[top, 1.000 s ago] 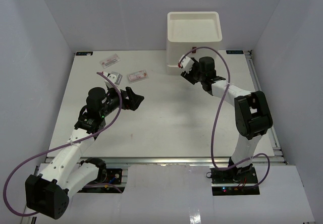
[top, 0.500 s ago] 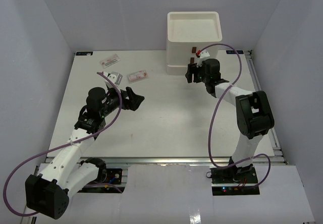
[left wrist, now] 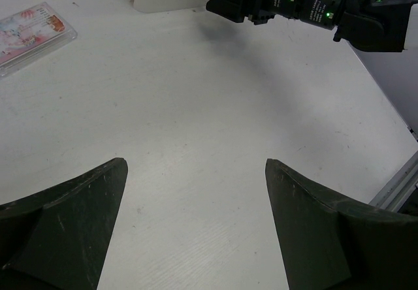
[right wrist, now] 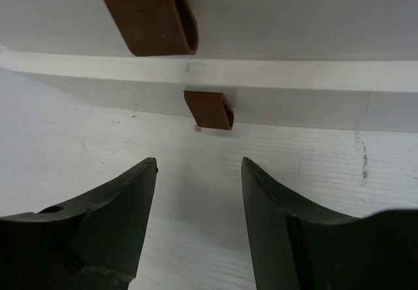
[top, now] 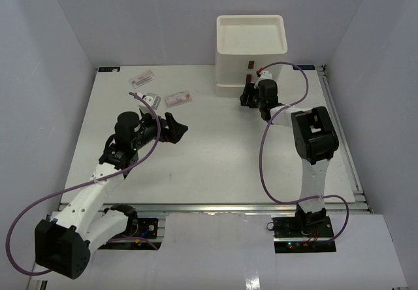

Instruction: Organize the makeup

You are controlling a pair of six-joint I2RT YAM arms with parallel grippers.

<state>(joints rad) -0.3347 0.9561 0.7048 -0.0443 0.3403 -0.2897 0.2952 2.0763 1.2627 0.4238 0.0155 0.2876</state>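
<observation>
Two flat clear pink-red packets lie at the far left of the table, one (top: pixel 142 78) near the back edge and one (top: pixel 177 98) nearer the middle. The second also shows in the left wrist view (left wrist: pixel 29 32). A small pale camera mount sits on my left arm, partly behind a cable. Sponges, tube and bottle are out of view. My left gripper (top: pixel 176 128) (left wrist: pixel 196 172) is open and empty over bare table, in front of the packets. My right gripper (top: pixel 247 97) (right wrist: pixel 199 166) is open and empty, low on the table, just in front of the lowest brown handle (right wrist: pixel 209 109).
The white three-drawer box (top: pixel 251 51) stands at the back right, its top tray open upward. Its brown handles (top: pixel 249 64) face the arms; a higher handle (right wrist: pixel 150 12) shows in the right wrist view. Purple cables loop from both arms. Grey walls enclose the table.
My right gripper has swung round to face the box front and settled low at the bottom handle, the arm folding in closer. My left arm has shifted slightly.
</observation>
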